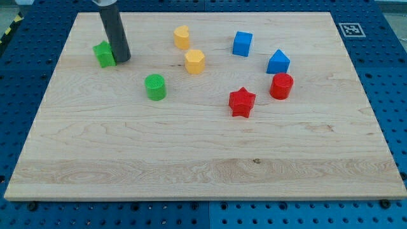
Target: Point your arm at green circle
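The green circle [155, 87] is a short green cylinder on the wooden board, left of the middle. My tip [122, 59] is at the end of a dark rod coming down from the view's top left. It stands up and to the left of the green circle, with a clear gap between them. The tip is right beside a green star-shaped block [103, 54], touching or nearly touching its right side.
A yellow heart-like block [182, 37] and a yellow hexagon [195, 62] lie right of the tip. A blue cube [242, 44], a blue pointed block [278, 62], a red cylinder [281, 86] and a red star [241, 102] lie on the right half. The board's [203, 159] edges border a blue pegboard.
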`<action>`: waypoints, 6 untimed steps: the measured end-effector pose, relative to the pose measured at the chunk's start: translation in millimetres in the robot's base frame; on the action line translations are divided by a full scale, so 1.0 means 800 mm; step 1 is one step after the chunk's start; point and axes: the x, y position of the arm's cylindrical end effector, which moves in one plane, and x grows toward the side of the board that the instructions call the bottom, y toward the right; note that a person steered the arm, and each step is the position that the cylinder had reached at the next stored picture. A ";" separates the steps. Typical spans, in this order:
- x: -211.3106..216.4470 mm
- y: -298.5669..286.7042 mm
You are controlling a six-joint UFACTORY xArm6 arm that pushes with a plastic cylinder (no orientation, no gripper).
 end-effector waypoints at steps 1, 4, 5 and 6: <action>0.004 0.026; 0.091 0.188; 0.139 0.186; 0.139 0.186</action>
